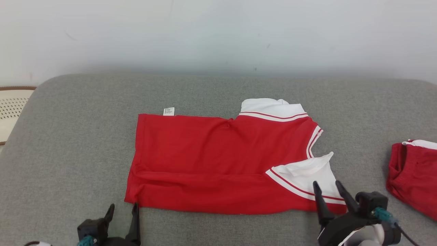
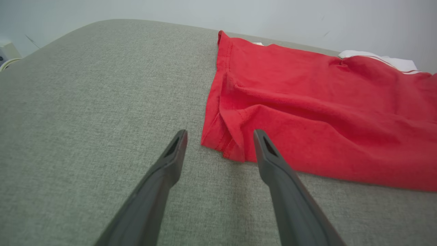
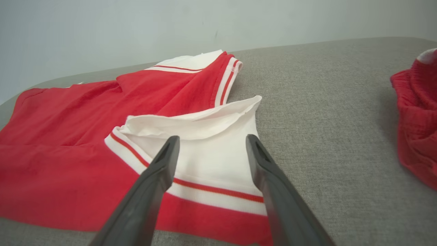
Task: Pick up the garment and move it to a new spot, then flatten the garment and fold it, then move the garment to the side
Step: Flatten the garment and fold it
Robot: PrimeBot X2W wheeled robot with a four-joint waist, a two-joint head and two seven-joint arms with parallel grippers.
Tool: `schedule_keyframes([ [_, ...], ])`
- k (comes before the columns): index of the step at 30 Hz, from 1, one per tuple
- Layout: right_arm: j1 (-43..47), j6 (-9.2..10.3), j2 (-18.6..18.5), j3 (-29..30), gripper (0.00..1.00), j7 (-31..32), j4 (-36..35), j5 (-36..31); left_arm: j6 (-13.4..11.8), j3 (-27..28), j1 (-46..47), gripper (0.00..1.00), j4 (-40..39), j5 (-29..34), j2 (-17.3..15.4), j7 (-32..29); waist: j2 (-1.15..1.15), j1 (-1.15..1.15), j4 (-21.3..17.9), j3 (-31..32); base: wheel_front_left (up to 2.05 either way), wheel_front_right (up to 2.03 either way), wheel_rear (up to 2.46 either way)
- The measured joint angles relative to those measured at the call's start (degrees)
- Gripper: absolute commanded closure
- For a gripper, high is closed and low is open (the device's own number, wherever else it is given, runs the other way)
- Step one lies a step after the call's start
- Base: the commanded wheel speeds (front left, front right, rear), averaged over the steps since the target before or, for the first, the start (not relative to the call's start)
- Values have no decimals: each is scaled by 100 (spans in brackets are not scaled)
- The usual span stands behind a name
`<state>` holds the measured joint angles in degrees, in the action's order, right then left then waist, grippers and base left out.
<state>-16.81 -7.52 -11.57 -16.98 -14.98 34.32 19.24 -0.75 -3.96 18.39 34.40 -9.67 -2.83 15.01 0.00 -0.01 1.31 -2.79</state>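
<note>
Head view shows the red garment [image 1: 211,164] lying flat on the grey cushion [image 1: 68,136] as a long folded band, straight ahead of both grippers. The left gripper [image 1: 123,205] has its two dark fingers spread wide and empty. Its tips stand at the garment's near hem corner. In the left wrist view that layered corner sits between and just beyond the fingertips, and the finger on that view's right overlaps the red edge; whether it touches the cloth I cannot tell.

The right gripper [image 1: 326,182] is likewise spread apart and pinches nothing. Its tips lie over the near sleeve [image 1: 307,174], white with red stripes, at the garment's other near corner. In the right wrist view the sleeve's white panel spans the gap between the fingers, and its loose, rumpled edge rises just past them.

Beyond the left gripper, at the garment's far edge, a small white label [image 1: 168,111] sticks out. Beyond the right gripper, past the neckline, lies the far sleeve [image 1: 273,107]. A second red garment [image 1: 413,171] is bunched on the right gripper's outer side, well apart from the first.
</note>
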Motion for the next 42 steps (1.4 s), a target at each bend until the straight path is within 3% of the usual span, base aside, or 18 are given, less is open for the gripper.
schedule_keyframes([
  [12, 42, 0, 137, -137, 0, 0, 255, -67, -40, -215, -268, 0, -118, -155, 0, 0, 0, 1, 174, 11, 0, 0, 0],
  [16, -128, 0, 141, -115, 11, 0, 439, -109, -33, -294, -254, 0, -155, -163, -2, 0, 0, 1, 319, 2, 0, 0, 0],
  [17, -160, 0, 143, -108, 19, 0, 471, -109, -29, -320, -252, 0, -162, -170, -3, 0, 0, 1, 348, -2, 0, 0, 0],
  [18, -187, 0, 146, -109, 39, 0, 517, -109, -29, -341, -249, 0, -166, -180, -2, 0, 0, 1, 379, -5, 0, 0, 0],
  [20, -235, 0, 172, -98, 59, 1, 622, -108, -27, -367, -249, 0, -177, -190, -2, 0, 0, 1, 438, -11, 0, 0, 0],
  [22, -287, 0, 182, -102, 90, 0, 739, -102, -27, -403, -245, 0, -188, -207, -2, 0, 0, 1, 495, -18, 0, 0, 0],
  [23, -309, 0, 191, -104, 100, 0, 801, -74, -26, -413, -237, 0, -189, -218, -3, 0, 0, 1, 524, -22, 0, 0, 0],
  [42, -1630, 0, 204, 177, 100, 1, 1766, -143, -33, -802, -13, 0, -293, -393, -3, 0, 0, 2, 973, -312, 0, 0, 0],
])
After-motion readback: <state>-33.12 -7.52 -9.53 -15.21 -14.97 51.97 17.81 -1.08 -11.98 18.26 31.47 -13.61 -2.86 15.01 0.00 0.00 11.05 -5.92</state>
